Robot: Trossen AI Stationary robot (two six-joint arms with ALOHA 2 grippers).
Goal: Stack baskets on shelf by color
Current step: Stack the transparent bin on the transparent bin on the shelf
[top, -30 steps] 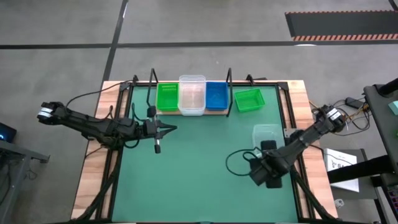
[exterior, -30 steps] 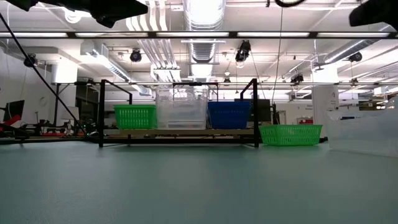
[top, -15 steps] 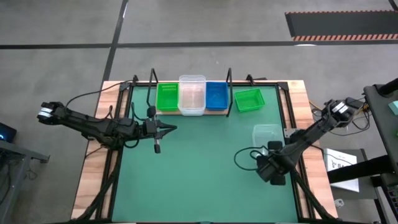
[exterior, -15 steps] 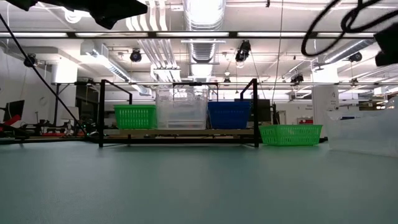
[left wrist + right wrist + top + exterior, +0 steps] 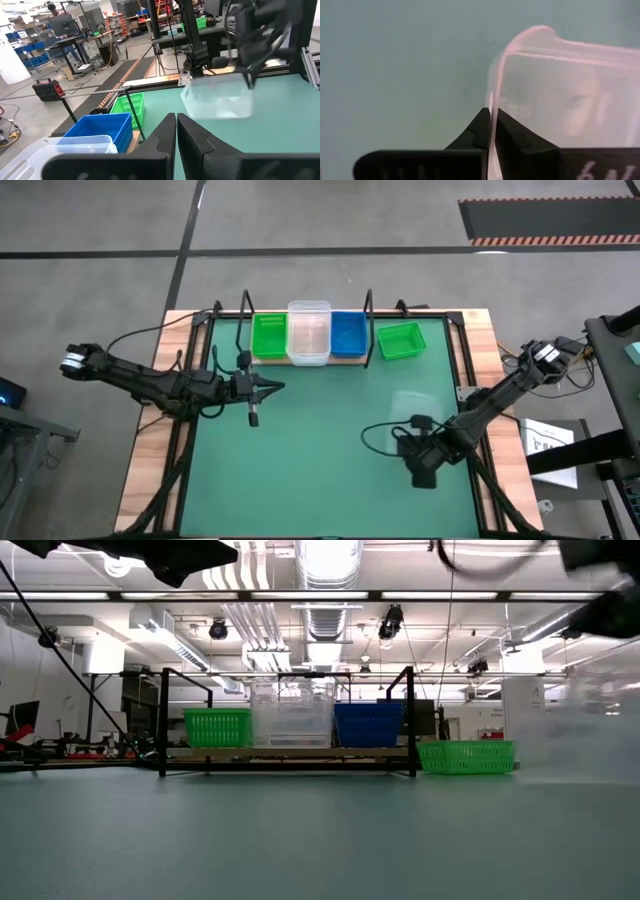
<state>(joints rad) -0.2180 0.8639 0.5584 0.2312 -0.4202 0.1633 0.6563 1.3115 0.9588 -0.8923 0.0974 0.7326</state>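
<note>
The wooden shelf (image 5: pixel 290 753) at the far edge carries a green basket (image 5: pixel 268 335), a clear basket stack (image 5: pixel 309 332) and a blue basket (image 5: pixel 347 332). Another green basket (image 5: pixel 400 340) rests with its bottom on the mat just right of the shelf. A single clear basket (image 5: pixel 217 100) is on the right half of the mat, with my right gripper (image 5: pixel 491 114) shut on it. My left gripper (image 5: pixel 176 131) is shut, level and holding nothing over the left half, pointing toward the table's right edge. My right gripper pinches the clear basket's wall at its rim (image 5: pixel 491 102), on the side toward the table's near edge. One finger is inside the basket and one outside. The fingers come steeply from above. Whether the basket's bottom touches the mat, I cannot tell.
Black wire uprights (image 5: pixel 369 305) stand at both ends of the shelf. The green mat (image 5: pixel 320 470) stretches between the arms. A cable loop (image 5: pixel 385 435) hangs beside my right arm. Wooden table borders lie left and right of the mat.
My right gripper has sunk and tipped to point more steeply down, and has taken hold of the clear basket. The basket, sharp and still before, now shows blurred in the low view and has shifted slightly toward the table's left.
</note>
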